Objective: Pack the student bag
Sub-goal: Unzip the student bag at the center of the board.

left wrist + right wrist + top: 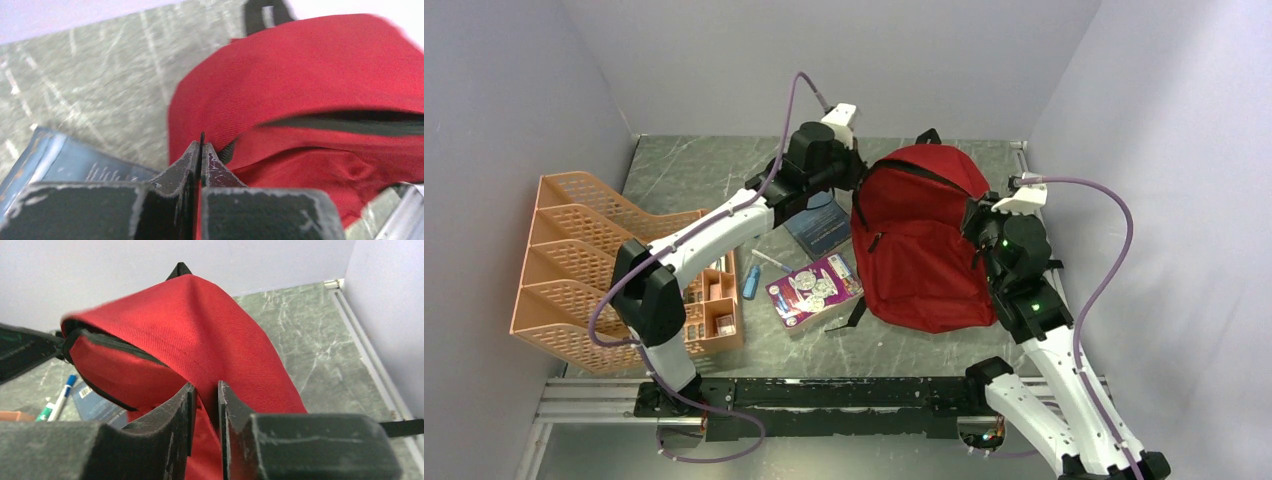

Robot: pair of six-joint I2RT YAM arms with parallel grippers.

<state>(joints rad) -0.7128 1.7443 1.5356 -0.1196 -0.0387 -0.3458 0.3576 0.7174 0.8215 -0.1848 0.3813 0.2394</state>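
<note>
— Now, item one: where do we log the student bag (919,240)?
— Right of centre over the worktop (684,170), with its top held up by both grippers. Red fabric, with the black zipper (115,345) gaping along the upper edge.
— Item two, left gripper (201,150)?
— At the bag's far-left corner, fingers pressed together. A thin dark sliver shows between the tips. We judge it to be the zipper tab, but we cannot tell for sure.
— Item three, right gripper (205,395)?
— On the bag's right side, pinching a fold of red fabric. We read that as an anchor, so the bag does not slide while the zipper is drawn.
— Loose stock?
— Left of the bag: a dark blue book (819,228), a purple picture box (814,290), a blue pen (751,283) and a white pen (771,260). Farther left is an orange organiser (574,270). All of it lies outside the bag, so we count the packing as not yet begun.
</note>
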